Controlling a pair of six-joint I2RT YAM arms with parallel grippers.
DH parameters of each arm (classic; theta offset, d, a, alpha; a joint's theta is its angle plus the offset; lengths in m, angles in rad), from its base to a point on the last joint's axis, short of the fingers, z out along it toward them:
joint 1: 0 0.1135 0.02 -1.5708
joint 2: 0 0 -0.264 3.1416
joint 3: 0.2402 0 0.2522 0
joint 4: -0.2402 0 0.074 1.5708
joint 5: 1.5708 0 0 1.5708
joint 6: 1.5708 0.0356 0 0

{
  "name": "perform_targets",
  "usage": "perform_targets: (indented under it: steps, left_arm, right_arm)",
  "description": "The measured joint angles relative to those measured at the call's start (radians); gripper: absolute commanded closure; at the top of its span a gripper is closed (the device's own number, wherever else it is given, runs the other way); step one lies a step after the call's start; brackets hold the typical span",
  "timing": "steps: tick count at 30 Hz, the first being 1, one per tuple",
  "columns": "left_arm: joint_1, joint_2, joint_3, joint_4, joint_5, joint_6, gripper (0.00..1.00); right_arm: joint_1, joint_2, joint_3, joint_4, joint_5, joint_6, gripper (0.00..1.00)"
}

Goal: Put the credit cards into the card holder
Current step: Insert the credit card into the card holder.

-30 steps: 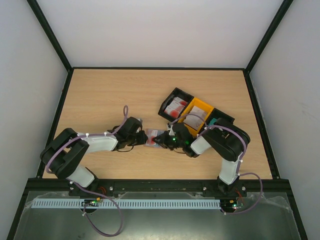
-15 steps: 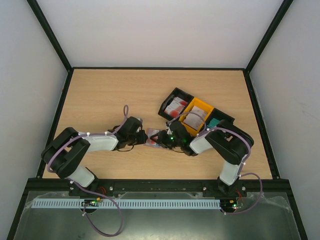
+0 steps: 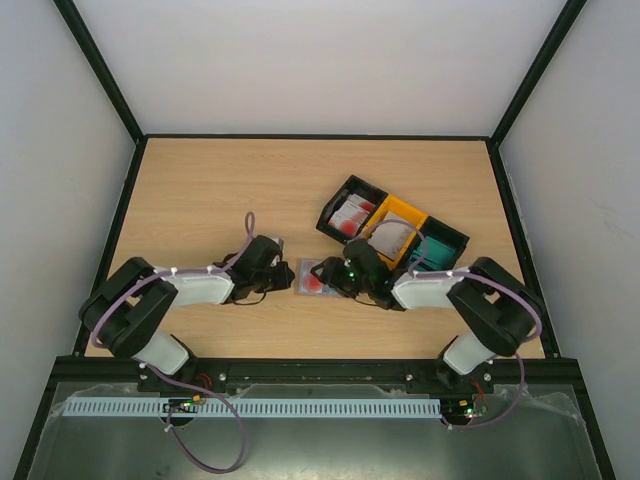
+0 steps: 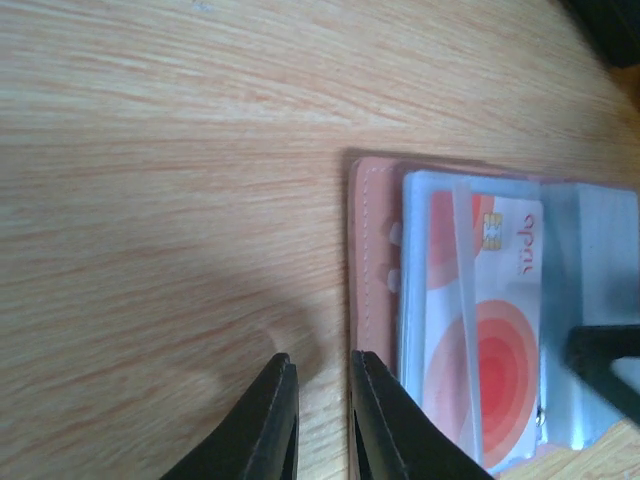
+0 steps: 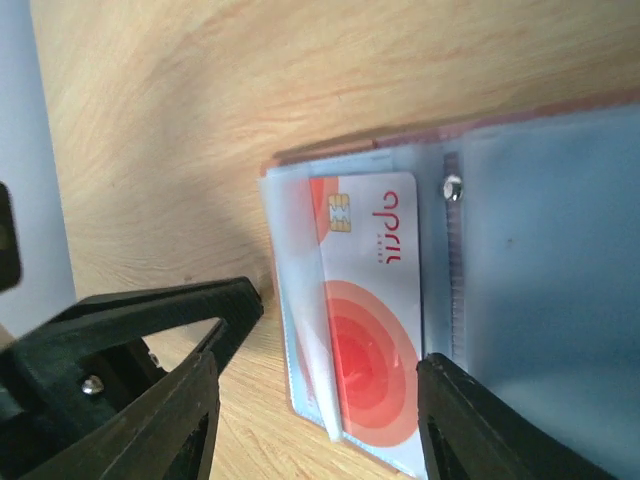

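Flatly, glossy red-white card (image 5: pixel 365 300) inside clear sleeve (image 5: pixel 300 340), leather holder (image 4: pixel 368 250), right pincer (image 5: pixel 320 400) agape, left pincer (image 4: pixel 325 365) unclear.

The top camera looks down from high behind the near edge, far enough back to take in the whole table (image 3: pixel 200 190). Both wrist cameras look down from very close over the wood, facing each other from left and right; all three views share the open holder (image 3: pixel 313 277) and its card (image 4: pixel 490 330).
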Motion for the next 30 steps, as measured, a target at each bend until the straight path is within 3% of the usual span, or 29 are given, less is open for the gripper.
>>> perform_targets:
  steps: [7, 14, 23, 30]
  left_arm:
    - [0.003, -0.081, -0.01, -0.108, 0.012, 0.03, 0.7]
    - [0.003, -0.177, -0.01, -0.149, 0.046, 0.051, 0.67]
    - [0.003, -0.11, -0.025, -0.04, 0.131, 0.04, 0.8]
    - [0.003, -0.051, -0.025, 0.0, 0.145, 0.04, 0.8]
  right_arm:
    - [0.0, -0.195, 0.022, -0.196, 0.136, -0.067, 0.46]
    - [0.0, -0.245, 0.1, -0.337, 0.253, -0.153, 0.63]
    - [0.037, -0.045, 0.168, -0.385, 0.232, -0.227, 0.82]
    - [0.072, 0.086, 0.221, -0.384, 0.219, -0.236, 0.84]
